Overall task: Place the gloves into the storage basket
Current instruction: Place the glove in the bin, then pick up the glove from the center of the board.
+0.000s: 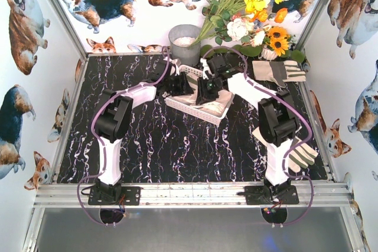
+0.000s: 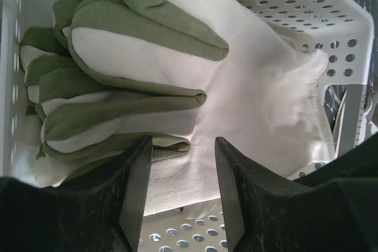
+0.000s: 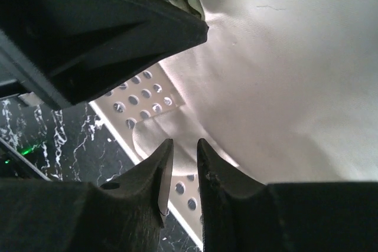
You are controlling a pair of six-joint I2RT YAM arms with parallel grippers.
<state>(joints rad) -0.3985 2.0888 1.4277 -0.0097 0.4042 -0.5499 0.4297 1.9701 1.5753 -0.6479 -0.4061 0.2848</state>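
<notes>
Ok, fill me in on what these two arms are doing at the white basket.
Both grippers are down at the storage basket. Several gloves already lie stacked inside. The left gripper hangs over the fingers of the top glove, jaws apart. The right gripper, jaws nearly together with nothing visibly between them, sits at the basket's edge beside white fabric. Two more wait on the table: a far-right glove and a near-right glove.
</notes>
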